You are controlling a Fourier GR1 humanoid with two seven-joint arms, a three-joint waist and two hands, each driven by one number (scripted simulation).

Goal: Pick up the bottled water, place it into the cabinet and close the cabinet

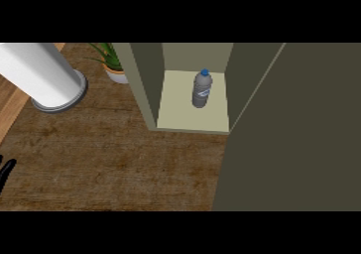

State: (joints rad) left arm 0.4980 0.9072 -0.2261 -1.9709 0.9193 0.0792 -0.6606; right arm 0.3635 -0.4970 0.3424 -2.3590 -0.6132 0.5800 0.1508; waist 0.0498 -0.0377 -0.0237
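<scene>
One bottled water (202, 90) stands upright inside the open cabinet (144, 79), on the pale floor of its compartment. Its blue cap is at the far end as seen from above and its base is nearer, so its long axis runs vertically, leaning only as the steep downward view makes it seem. The bottle sits near the middle of the compartment, slightly to the right, clear of the back wall and apart from the left wall. No hand touches it.

To the right, the cabinet door (300, 139) is swung open toward the near side; its broad olive-grey face fills the right part of the view from the far edge down to the near edge.

At the near left edge, the left hand (2, 173) shows only as a few black fingers, straight and slightly spread, holding nothing and resting well apart from the cabinet. The right hand does not show anywhere.

On the brown, mottled counter (117, 158), far left, a white paper-towel roll (33, 69) stands on a round grey base (66, 101). Just beyond it and beside the cabinet's left wall is a small potted plant (112, 63) with green pointed leaves in a pale pot. A strip of lighter wood (9, 111) runs along the left edge of the counter.
</scene>
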